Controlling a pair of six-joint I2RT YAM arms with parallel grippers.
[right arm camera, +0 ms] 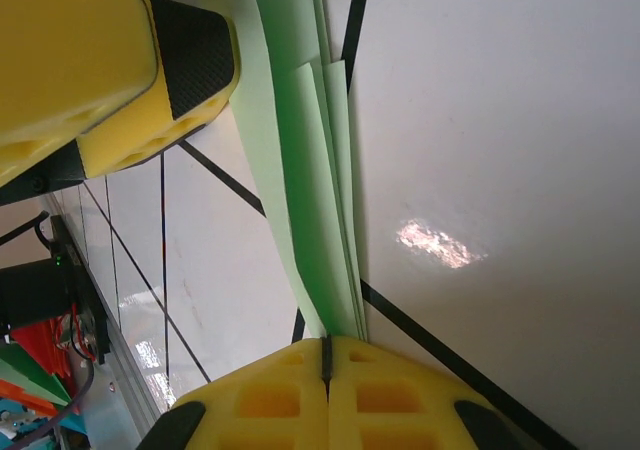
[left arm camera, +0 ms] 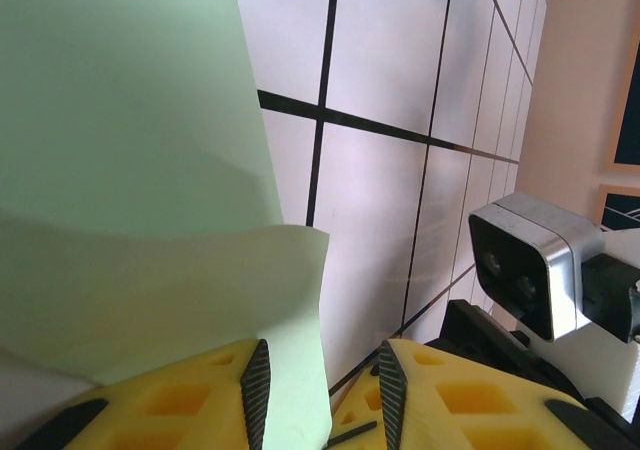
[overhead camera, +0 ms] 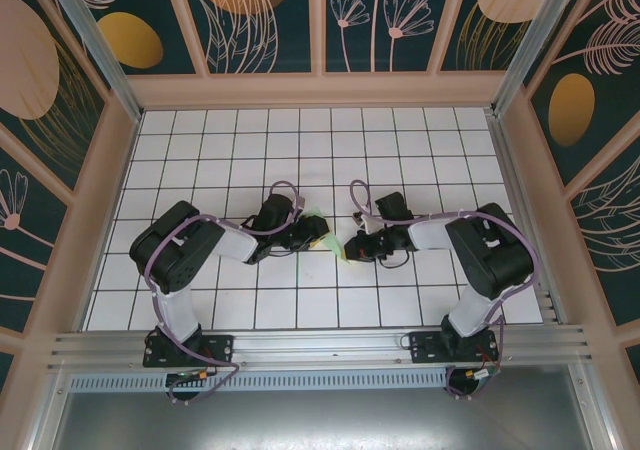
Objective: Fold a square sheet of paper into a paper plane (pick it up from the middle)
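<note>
Currently, folded paper (right arm camera: 310, 190) is pinched by the right gripper (right arm camera: 326, 348).
Left gripper (left arm camera: 322, 360) jaws apart, paper between them, lying against one pad (left arm camera: 256, 390).

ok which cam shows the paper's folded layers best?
Right wrist: the paper runs edge-on out of the shut right gripper, its stacked layers plainly separate. Left wrist shows the paper as a broad face with one overlapping flap. Top external shows small green slivers mid-table.

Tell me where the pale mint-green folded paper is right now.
The folded mint-green paper is mid-table in the top view, between the arms: the right gripper is shut on one end, and the left gripper stands open around the other.
</note>
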